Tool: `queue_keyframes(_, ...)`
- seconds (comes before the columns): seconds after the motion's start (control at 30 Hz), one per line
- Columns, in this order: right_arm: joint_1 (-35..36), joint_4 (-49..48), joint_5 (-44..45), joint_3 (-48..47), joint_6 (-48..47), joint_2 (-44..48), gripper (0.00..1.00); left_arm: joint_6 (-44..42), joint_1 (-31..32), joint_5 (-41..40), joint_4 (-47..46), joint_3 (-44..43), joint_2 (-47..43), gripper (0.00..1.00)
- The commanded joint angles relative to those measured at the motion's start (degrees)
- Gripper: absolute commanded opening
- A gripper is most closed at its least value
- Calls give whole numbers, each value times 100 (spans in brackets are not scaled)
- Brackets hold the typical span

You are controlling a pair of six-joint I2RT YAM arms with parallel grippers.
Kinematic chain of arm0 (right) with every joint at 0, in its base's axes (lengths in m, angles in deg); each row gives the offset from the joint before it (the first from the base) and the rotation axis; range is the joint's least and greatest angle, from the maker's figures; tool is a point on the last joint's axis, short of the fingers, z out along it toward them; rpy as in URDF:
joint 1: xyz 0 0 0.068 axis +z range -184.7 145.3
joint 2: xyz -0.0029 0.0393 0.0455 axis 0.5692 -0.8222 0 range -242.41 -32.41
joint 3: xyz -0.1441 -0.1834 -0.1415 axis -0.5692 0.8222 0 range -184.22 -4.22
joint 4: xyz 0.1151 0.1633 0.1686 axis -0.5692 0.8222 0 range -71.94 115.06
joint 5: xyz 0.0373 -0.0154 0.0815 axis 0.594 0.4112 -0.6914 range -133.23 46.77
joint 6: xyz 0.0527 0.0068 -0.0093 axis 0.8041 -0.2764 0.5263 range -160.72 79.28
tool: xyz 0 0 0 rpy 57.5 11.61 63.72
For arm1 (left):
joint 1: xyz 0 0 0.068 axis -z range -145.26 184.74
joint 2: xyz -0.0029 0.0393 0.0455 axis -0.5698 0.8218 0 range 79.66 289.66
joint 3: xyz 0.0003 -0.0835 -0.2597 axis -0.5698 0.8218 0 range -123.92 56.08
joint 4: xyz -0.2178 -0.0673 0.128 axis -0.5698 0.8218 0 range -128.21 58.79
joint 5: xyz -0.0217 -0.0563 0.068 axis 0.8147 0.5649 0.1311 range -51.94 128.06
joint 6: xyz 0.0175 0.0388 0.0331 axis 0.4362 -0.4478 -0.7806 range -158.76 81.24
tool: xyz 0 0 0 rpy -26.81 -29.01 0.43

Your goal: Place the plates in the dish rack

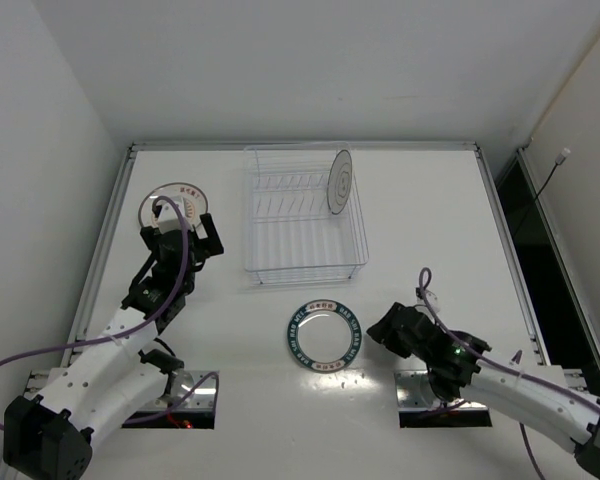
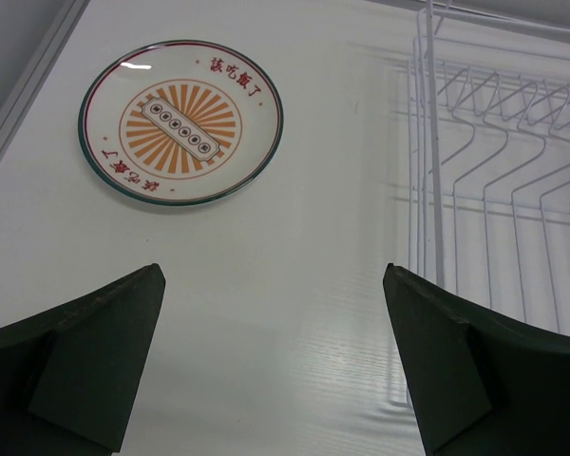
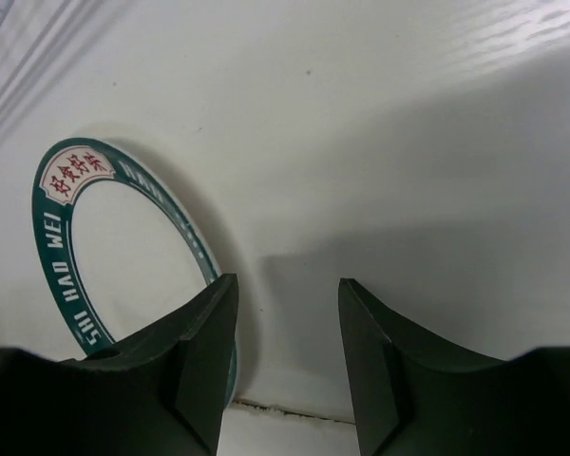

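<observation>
A white table point(image 1: 420, 200) fills the view, with a metal rail point(image 1: 300, 146) at twelve o'clock and a white-tipped cable point(image 1: 563, 155) at two o'clock.

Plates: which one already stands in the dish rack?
The white plate with the dark centre, upright in the dish rack. The teal-rimmed plate and the orange-marked plate lie flat on the table.

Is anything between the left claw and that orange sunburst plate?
Nothing visible. Only bare table lies between the open left gripper and the sunburst plate; the dish rack stands off to the side.
</observation>
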Motion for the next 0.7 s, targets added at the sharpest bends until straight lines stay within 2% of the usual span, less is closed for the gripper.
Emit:
queue_keyframes(0.0, 85, -546, 135, -94, 81, -687, 43, 23, 55, -40, -137, -150, -1, 100)
queue_keyframes(0.07, 137, -1440, -225, 458, 257, -881, 43, 23, 55, -40, -137, -150, -1, 100)
queue_keyframes(0.1, 138, -1446, -365, 654, 353, -934, 43, 23, 55, -40, -137, -150, -1, 100)
queue_keyframes(0.17, 199, -2104, -534, 970, 643, -865, 43, 23, 55, -40, -137, -150, -1, 100)
queue_keyframes(0.33, 331, -1370, -261, 1069, 706, 66, 43, 23, 55, -40, -137, -150, -1, 100)
queue_keyframes(0.47, 331, -1567, -392, 1305, 767, 340, 45, 23, 55, -40, -137, -150, -1, 100)
queue_keyframes(0.57, 331, -1824, -455, 1306, 767, -160, 45, 23, 55, -40, -137, -150, -1, 100)
queue_keyframes(0.67, 331, -1755, -402, 921, 636, -879, 45, 23, 55, -40, -137, -150, -1, 100)
